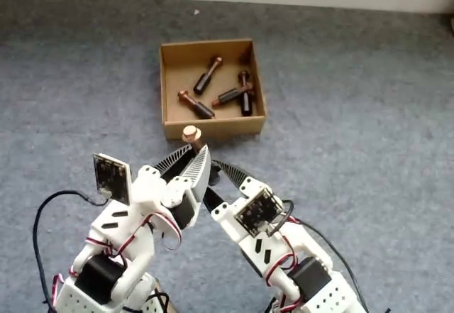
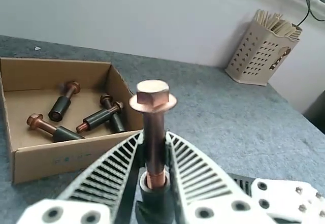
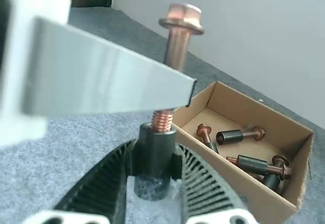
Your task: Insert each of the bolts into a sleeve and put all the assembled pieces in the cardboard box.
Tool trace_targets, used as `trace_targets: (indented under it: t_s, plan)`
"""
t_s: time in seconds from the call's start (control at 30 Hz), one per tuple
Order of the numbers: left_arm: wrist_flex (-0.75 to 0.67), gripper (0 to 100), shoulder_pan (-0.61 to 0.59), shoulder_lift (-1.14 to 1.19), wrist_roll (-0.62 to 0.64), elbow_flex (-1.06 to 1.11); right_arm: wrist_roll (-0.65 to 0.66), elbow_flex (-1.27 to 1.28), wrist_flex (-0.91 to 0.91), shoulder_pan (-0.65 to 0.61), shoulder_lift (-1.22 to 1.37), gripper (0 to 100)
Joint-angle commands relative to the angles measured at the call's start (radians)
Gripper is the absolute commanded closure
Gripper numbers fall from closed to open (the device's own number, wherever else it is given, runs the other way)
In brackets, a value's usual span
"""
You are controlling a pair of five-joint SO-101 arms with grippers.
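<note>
Left claw [image 2: 154, 138] clamped on copper bolt [image 2: 153, 112], upright, mid-frame just below cardboard box [image 1: 213, 126] in high view. Right claw [image 3: 155, 152] grips black sleeve [image 3: 152, 138], bolt thread entering it. Four assembled pieces [image 1: 230, 94] in box.

Grey carpet-like counter [image 1: 369, 150]. Open-topped cardboard box [image 1: 213, 127] sits flat on it, just beyond left gripper [image 1: 190, 155]. Beige perforated holder [image 2: 261, 51] with sticks stands well beyond gripper, off to box's side, near wall. Small white speck [image 1: 196, 13] past box.
</note>
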Motion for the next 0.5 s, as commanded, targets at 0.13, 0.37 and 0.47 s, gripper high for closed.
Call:
trace_targets:
  t_s: [0.13,0.37,0.47]
  plan:
    - [0.011,99,0.018,-0.007,-0.002,-0.021,0.018,0.125,-0.035,-0.016,-0.031,99.5]
    - [0.181,84,0.015,-0.007,0.000,-0.068,0.017,0.125,-0.036,0.022,-0.031,99.5]
    - [0.287,75,0.019,-0.005,0.025,-0.104,0.017,0.125,-0.036,0.036,-0.031,99.5]
